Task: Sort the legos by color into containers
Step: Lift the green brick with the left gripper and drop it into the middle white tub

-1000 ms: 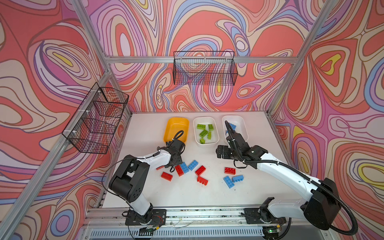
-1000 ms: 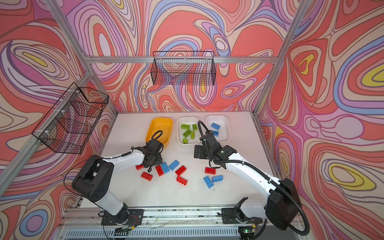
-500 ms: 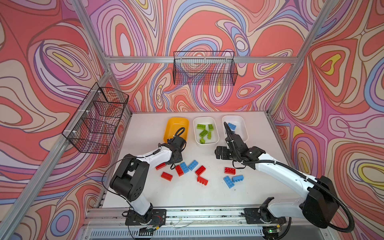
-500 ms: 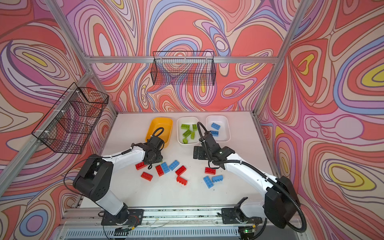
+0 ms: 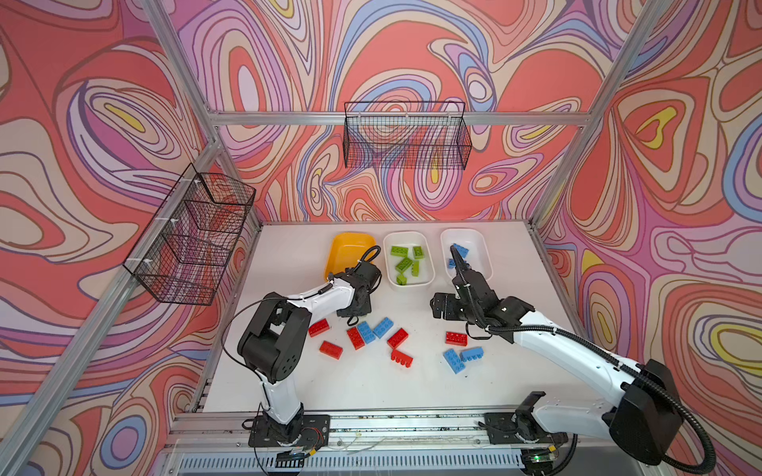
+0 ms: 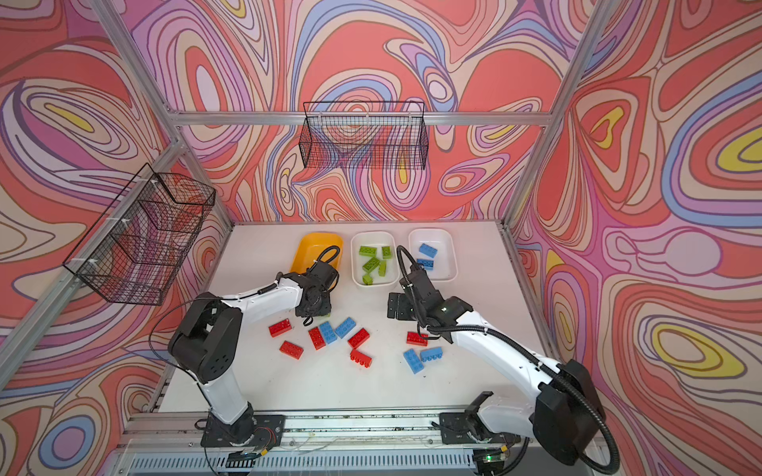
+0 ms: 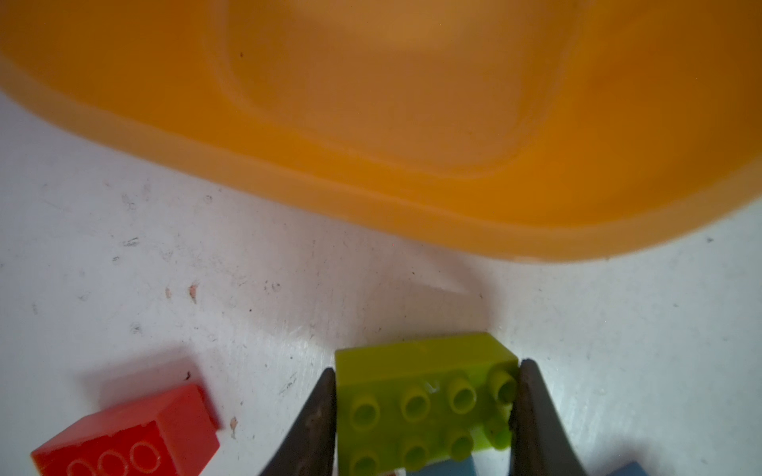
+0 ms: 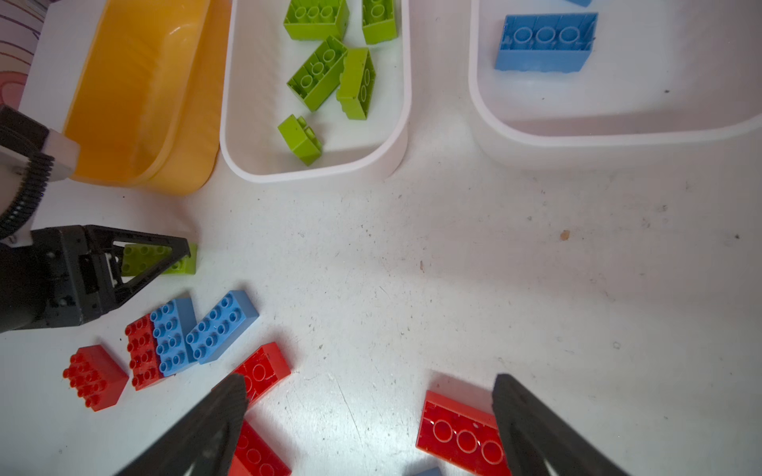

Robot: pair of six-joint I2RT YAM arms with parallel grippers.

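On the left, yellow-orange tub (image 5: 341, 244): near end hidden under the left arm's wrist in both top views; blurred and cut off in the left wrist view.
Left gripper (image 7: 424, 383): clamped on the lime green brick (image 7: 416, 395), 1 finger against each short end; from above the wrist covers both.
Lime green brick: studs toward the wrist camera, near the yellow-orange tub but apart from its rim; its lower part is cut off, and I cannot tell whether it rests on the table (image 7: 206, 268) or hangs above it.
Loose legos (image 5: 355, 338): 5 red and 2 light blue on the table just beside the left gripper, on the side away from the tubs; 1 right fingertip hides part of 2 red ones in the right wrist view.
Middle white tub (image 8: 317, 175): 5 green bricks (image 8: 317, 74) inside, 2 cut off by the picture edge.
Right gripper (image 8: 371, 395): jaws spread wide, nothing between them; only 2 fingertips show.
Red brick (image 8: 457, 432): hollow side up, just beside 1 right fingertip and partly behind it; contact unclear.
Right white tub (image 6: 453, 259): 2 light blue bricks (image 6: 427, 249) inside; in a top view the right arm's cable (image 5: 461, 270) crosses them.
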